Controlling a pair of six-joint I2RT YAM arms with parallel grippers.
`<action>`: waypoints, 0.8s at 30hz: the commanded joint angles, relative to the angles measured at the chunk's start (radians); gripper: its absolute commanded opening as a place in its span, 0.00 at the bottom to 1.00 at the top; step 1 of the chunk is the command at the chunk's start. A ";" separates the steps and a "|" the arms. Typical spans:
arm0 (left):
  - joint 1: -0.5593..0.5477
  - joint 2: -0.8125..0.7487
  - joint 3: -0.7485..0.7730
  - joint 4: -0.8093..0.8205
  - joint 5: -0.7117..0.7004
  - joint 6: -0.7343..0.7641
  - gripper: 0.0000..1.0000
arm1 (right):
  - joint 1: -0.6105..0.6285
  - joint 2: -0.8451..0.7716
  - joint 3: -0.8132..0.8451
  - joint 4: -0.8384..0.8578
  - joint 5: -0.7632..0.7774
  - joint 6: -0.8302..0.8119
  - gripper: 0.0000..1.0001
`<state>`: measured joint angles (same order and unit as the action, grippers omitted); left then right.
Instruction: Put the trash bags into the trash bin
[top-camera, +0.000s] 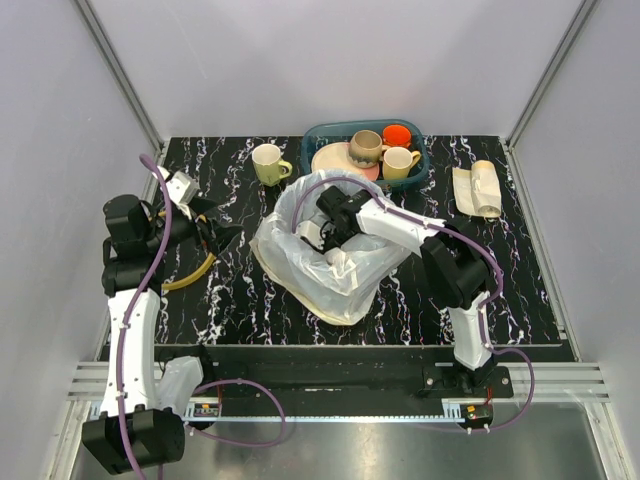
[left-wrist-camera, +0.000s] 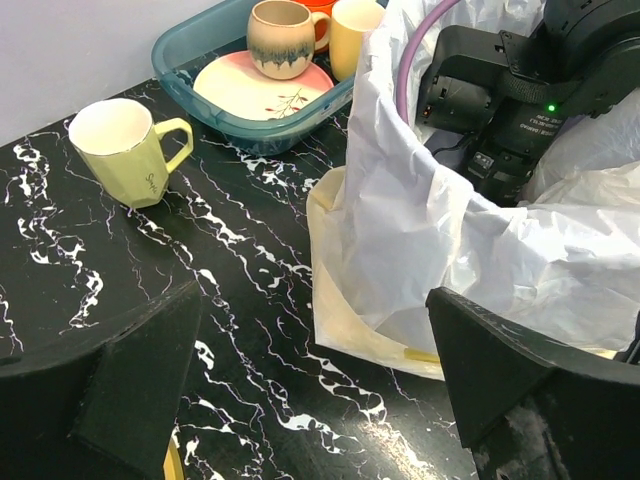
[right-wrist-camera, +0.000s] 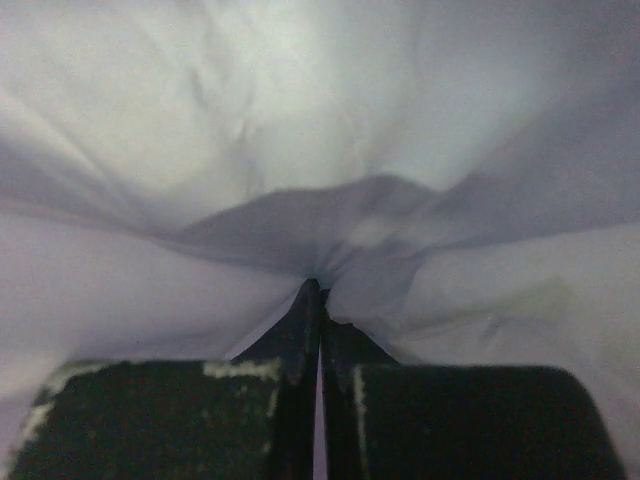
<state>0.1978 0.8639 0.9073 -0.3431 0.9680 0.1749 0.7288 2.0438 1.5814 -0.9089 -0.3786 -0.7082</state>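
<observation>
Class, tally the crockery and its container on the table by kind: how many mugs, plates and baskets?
Ceramic mugs (pale green, tan, orange, yellow): 4
Round pink-cream plate: 1
Teal oval plastic basket: 1
Total: 6

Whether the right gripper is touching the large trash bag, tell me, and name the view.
Touching. The right wrist view shows the right gripper shut on a fold of the large trash bag, with the white film pinched between its tips.
</observation>
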 joint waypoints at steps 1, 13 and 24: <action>0.005 0.017 0.013 0.029 -0.005 -0.009 0.99 | 0.008 0.006 -0.012 -0.028 0.046 -0.043 0.00; -0.118 0.188 -0.148 0.130 -0.040 -0.152 0.84 | 0.009 0.012 -0.023 -0.022 0.067 -0.054 0.00; -0.133 0.385 -0.183 0.052 -0.267 -0.258 0.70 | 0.008 0.026 -0.044 -0.005 0.078 -0.071 0.00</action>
<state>0.0608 1.2209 0.7414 -0.2993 0.7891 -0.0120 0.7288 2.0499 1.5570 -0.9165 -0.3298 -0.7547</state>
